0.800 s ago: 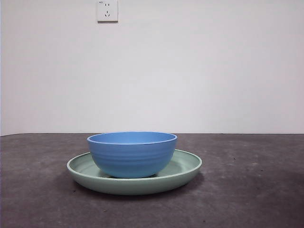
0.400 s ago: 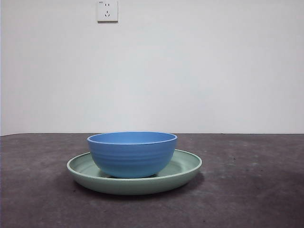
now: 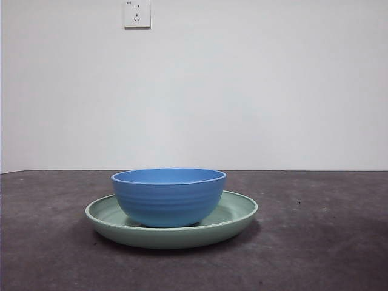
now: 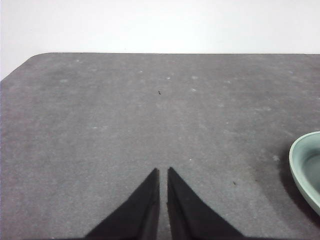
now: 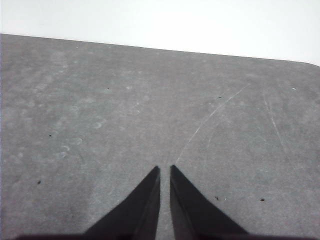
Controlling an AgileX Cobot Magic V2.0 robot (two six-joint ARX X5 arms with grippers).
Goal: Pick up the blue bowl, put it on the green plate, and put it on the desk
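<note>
The blue bowl (image 3: 168,197) stands upright inside the green plate (image 3: 239,215), which rests on the dark speckled desk (image 3: 315,242) in the middle of the front view. No arm shows in the front view. My left gripper (image 4: 163,172) is shut and empty above bare desk; an edge of the green plate (image 4: 305,167) shows at the side of its view, apart from the jaws. My right gripper (image 5: 164,170) is shut and empty above bare desk (image 5: 100,115), with neither bowl nor plate in its view.
A white wall with a power socket (image 3: 137,13) stands behind the desk. The desk's far edge (image 4: 165,53) and a rounded corner (image 4: 30,59) show in the left wrist view. Bare desk lies on both sides of the plate.
</note>
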